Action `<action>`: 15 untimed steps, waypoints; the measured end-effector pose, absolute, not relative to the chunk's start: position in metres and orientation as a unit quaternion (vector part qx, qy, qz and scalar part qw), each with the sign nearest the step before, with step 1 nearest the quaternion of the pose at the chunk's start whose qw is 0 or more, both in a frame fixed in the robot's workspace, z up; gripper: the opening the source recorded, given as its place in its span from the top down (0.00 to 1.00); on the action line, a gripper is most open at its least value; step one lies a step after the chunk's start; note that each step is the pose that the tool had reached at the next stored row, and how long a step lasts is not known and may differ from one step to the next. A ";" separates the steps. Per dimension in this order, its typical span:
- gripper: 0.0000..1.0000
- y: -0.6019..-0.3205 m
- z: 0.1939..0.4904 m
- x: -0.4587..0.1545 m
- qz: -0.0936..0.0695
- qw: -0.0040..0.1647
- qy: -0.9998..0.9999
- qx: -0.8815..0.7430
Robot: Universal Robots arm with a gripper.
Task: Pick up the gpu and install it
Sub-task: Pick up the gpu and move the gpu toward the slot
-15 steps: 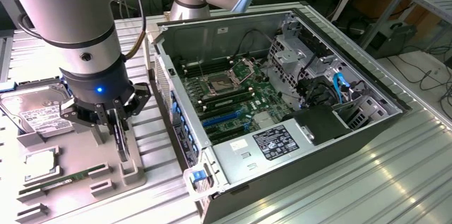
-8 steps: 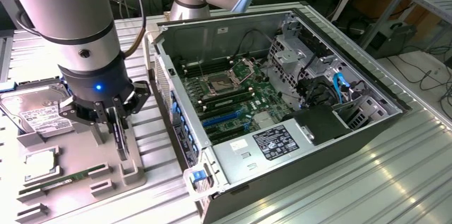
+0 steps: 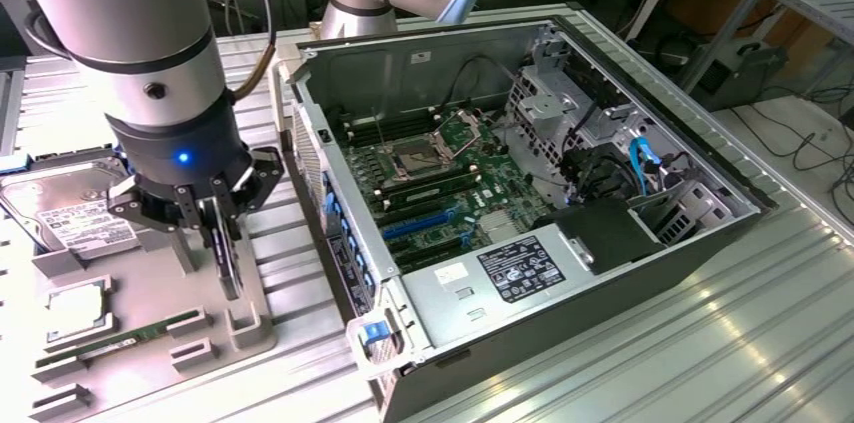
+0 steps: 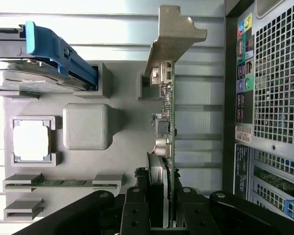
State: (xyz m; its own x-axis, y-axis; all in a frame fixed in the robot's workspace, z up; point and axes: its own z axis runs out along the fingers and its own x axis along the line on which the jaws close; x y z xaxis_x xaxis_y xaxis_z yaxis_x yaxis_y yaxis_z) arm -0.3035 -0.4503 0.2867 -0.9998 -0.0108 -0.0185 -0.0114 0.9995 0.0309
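Green and edge-on, the gpu [image 4: 167, 125] looks light, stiff, fragile; the fingers [image 4: 134, 211] pinch its flat faces near the fan.

Arm [image 3: 134, 43] upright, wrist pointing straight down — gripper [image 3: 220, 241] low, fingers [image 4: 134, 211] pinched narrow.

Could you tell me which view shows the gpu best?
The wrist view: the gpu shows its silver bracket and green edge, held in the gripper. In the exterior view the gpu is a thin dark slab under the gripper.
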 end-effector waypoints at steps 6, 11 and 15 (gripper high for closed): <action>0.72 -0.450 0.295 -0.303 0.016 0.009 1.000 -0.006; 0.72 -0.450 0.302 -0.303 0.016 0.009 1.000 -0.006; 0.72 -0.450 0.309 -0.303 0.015 0.008 1.000 -0.006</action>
